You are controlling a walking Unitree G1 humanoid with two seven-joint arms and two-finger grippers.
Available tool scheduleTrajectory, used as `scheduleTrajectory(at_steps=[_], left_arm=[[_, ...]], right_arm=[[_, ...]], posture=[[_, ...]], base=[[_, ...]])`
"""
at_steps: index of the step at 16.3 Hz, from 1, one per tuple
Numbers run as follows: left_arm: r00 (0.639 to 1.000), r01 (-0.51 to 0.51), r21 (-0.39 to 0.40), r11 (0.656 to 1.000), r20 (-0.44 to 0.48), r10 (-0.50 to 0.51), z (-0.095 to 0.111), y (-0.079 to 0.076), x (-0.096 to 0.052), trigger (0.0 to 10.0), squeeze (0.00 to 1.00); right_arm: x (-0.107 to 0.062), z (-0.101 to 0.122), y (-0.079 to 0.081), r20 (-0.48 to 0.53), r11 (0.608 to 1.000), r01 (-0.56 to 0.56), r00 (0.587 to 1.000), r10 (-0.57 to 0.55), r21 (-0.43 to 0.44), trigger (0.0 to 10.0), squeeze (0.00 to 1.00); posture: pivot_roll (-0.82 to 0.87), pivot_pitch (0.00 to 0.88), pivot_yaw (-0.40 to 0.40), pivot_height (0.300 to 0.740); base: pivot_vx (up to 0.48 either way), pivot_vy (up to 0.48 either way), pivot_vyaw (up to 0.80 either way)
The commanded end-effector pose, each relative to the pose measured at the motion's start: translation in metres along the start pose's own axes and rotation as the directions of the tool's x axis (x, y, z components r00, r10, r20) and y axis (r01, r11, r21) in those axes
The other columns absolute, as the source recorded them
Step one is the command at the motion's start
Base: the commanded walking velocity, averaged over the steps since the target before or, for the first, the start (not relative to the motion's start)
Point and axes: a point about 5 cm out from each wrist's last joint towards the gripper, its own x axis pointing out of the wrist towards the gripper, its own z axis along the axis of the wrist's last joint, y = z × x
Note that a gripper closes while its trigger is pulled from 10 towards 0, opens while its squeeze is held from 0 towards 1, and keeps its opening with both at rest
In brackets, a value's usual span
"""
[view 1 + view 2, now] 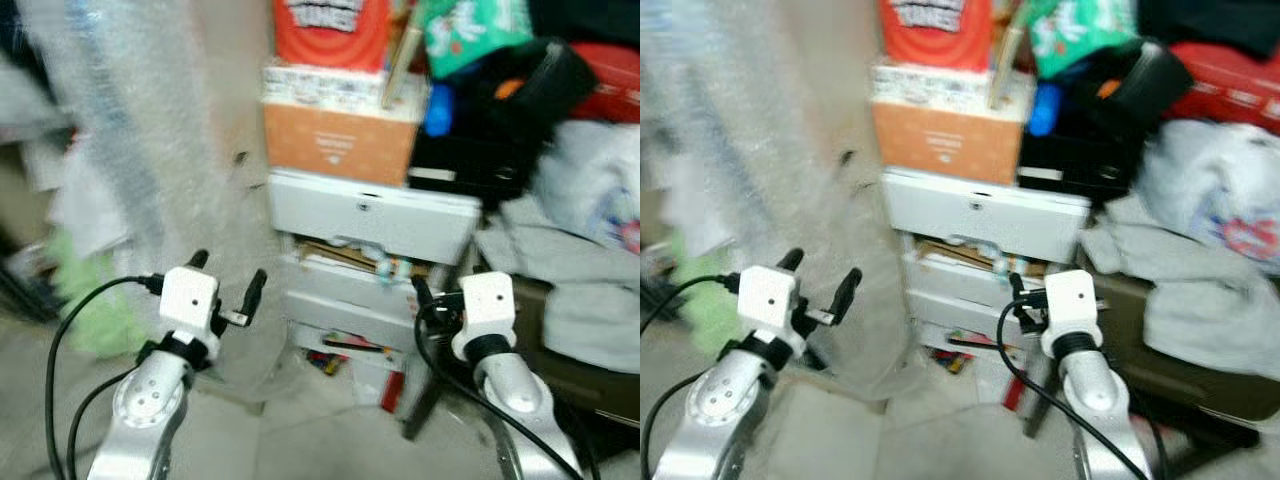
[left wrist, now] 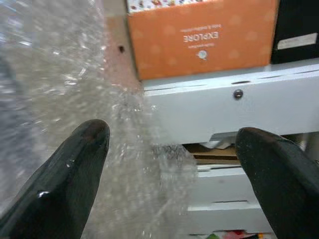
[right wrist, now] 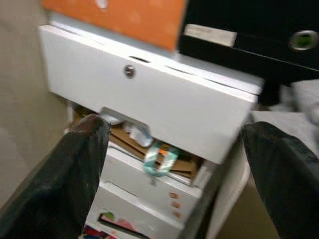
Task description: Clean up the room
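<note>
A tall hanging sheet of bubble wrap (image 1: 130,150) takes up the robot's left side of the scene, draped down a beige wall to the floor, with something pale green (image 1: 85,295) blurred behind its lower edge. Straight ahead stands a white drawer unit (image 1: 375,225); its top drawer juts out and tilts forward, and brown cardboard and a teal band (image 3: 159,157) spill from the gap beneath it. Lower drawers also sit partly pulled out, with small coloured bits at the bottom. An orange box (image 1: 340,143) printed "EXPLORE" rests on top of the unit, a patterned white box and a red container (image 1: 330,30) stacked above that. To the right of the unit lies a heap of clutter: a black box (image 2: 296,30) just beside the orange one, a black bag (image 1: 530,80), a green packet (image 1: 470,30), and grey and white fabric (image 1: 580,270) piled over a dark surface.

The left end effector (image 1: 228,290) is raised before the bubble wrap, its two black fingers spread apart and holding nothing. The right end effector (image 3: 174,169) points at the drawer unit's tilted top drawer, fingers likewise wide apart and empty, not touching the drawer.
</note>
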Motion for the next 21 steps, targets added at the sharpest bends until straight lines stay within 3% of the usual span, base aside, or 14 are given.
scheduleTrajectory(at_steps=[1, 6, 12, 21], left_arm=[[0.999, 0.027, 0.014, 1.0, 0.023, -0.028, 0.0065, -0.0065, 0.0009, 10.0, 0.0], [0.999, -0.032, 0.03, 0.999, 0.006, 0.032, 0.0025, -0.0019, -0.0057, 10.0, 0.0], [0.999, -0.052, 0.058, 0.997, 0.004, 0.051, 0.0026, 0.0002, -0.002, 10.0, 0.0], [0.998, -0.068, 0.032, 0.997, 0.007, 0.068, 0.0031, 0.0024, 0.0001, 10.0, 0.0]], right_arm=[[0.0001, 0.0014, -0.0044, 0.005, 1.0, 0.014, 1.0, -0.014, -0.006, 10.0, 0.0], [0.0011, 0.0015, -0.0066, 0.006, 1.0, 0.013, 1.0, -0.013, -0.014, 10.0, 0.0], [0.0029, 0.0022, -0.0053, 0.009, 1.0, 0.003, 1.0, -0.003, -0.017, 10.0, 0.0], [0.003, 0.0009, -0.0028, 0.002, 1.0, -0.01, 1.0, 0.01, -0.019, 10.0, 0.0]], posture=[[-0.1, 0.029, -0.006, 0.74], [-0.1, 0.022, -0.012, 0.74], [-0.1, 0.016, -0.013, 0.74], [-0.1, 0.021, -0.011, 0.74]], base=[[0.0, 0.0, 0.8], [0.0, 0.0, 0.8], [0.0, 0.0, 0.8], [0.0, -0.108, 0.0]])
